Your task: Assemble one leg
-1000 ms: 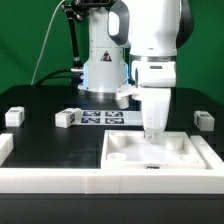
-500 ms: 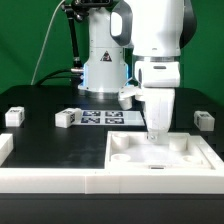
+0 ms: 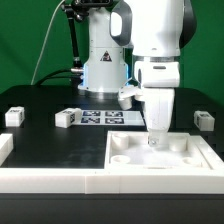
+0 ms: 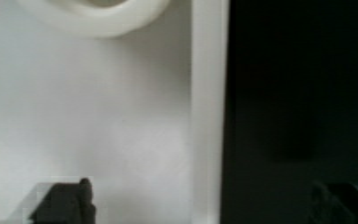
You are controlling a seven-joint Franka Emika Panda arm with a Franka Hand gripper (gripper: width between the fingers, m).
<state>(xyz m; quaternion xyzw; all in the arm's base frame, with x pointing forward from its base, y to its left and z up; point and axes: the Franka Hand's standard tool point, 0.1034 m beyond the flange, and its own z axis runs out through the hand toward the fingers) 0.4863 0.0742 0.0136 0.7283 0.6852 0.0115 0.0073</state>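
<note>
Three small white legs with tags stand on the black table: one (image 3: 13, 115) at the exterior view's far left, one (image 3: 66, 117) beside the marker board, one (image 3: 203, 119) at the far right. My gripper (image 3: 154, 138) points straight down over the back edge of the large white panel (image 3: 160, 165). In the wrist view the gripper (image 4: 202, 203) is open and empty. One dark fingertip (image 4: 66, 200) is over the panel (image 4: 105, 120) and the other over the black table. A round socket (image 4: 101, 12) of the panel shows there.
The marker board (image 3: 105, 117) lies behind the panel, in front of the robot base. Another small white part (image 3: 128, 97) sits behind the gripper. A white rail (image 3: 50, 181) runs along the table's front, with a white piece (image 3: 5, 146) at the left edge.
The gripper has shifted slightly toward the exterior view's right. It has also opened. The white panel has also moved slightly to the right.
</note>
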